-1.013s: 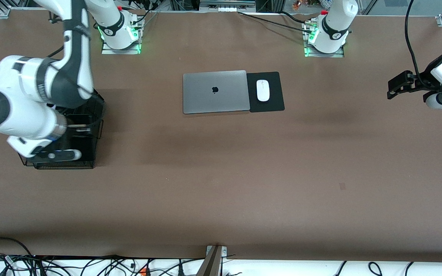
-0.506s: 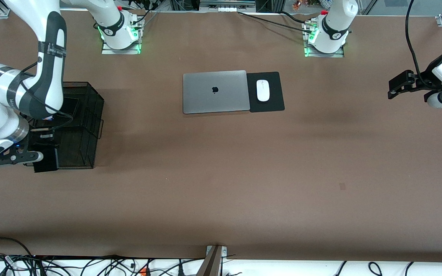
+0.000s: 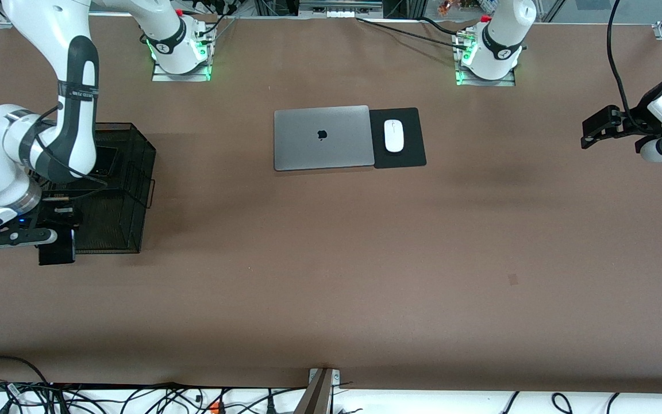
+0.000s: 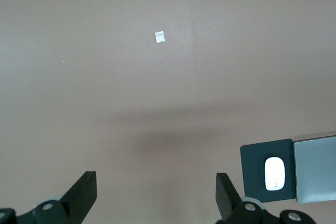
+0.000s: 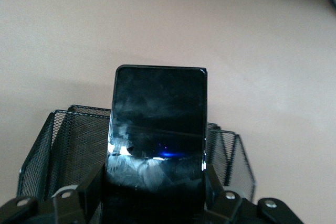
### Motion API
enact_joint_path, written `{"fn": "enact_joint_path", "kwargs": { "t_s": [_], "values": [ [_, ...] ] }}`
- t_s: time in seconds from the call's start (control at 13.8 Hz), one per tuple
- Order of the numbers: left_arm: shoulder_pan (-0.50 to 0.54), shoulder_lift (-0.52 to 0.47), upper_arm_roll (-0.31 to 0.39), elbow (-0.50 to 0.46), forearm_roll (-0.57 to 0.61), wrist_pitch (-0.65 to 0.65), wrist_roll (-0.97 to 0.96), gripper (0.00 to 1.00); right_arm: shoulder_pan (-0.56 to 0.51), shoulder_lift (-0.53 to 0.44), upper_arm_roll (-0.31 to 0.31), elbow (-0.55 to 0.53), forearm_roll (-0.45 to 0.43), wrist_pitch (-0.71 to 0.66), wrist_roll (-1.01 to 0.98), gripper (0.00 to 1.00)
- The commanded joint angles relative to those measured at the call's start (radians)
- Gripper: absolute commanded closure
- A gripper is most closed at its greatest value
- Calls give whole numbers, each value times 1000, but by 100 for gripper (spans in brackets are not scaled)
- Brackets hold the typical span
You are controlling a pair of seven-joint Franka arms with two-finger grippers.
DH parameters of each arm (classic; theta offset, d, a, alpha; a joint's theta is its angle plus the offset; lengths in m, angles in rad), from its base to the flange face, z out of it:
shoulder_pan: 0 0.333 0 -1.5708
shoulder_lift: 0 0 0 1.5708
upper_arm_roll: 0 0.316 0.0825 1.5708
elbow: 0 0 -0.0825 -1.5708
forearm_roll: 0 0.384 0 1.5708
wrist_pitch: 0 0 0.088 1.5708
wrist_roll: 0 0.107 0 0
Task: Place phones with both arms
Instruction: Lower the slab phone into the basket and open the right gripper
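I count one black phone (image 5: 157, 129), one mesh basket (image 3: 118, 190), one silver laptop (image 3: 322, 138), one white mouse (image 3: 393, 135), one black mousepad (image 3: 411, 152), and two arms.

High front view facing bases; downward wrist views (left shares laptop (image 3: 322, 137)).

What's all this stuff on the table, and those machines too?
Black wire-mesh basket: one, black, at the right arm's end of the table.
Flat black phone: one, black, held above the basket's camera-side edge.
Closed silver laptop: one, silver, mid-table near the bases.
Black mouse pad: one, black, touching the laptop.
White mouse: one, white, on the pad.
Right gripper: black, shut on the phone.
Left gripper: black, open, waiting over bare table at its own end.
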Motion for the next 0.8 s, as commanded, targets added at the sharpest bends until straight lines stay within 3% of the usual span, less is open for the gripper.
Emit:
{"fn": "enact_joint_path", "kwargs": {
  "t_s": [0.0,0.29,0.72],
  "values": [
    [3,-3,-2,11,-4,-7,-6,0,-15,12,7,-25,83,23,-24,100],
    [3,-3,1,10,-4,-7,-6,0,-36,72,22,-24,195,23,-62,100],
    [3,-3,3,8,-4,-8,-4,0,-133,75,114,-25,221,18,-76,100]
  ]
}}
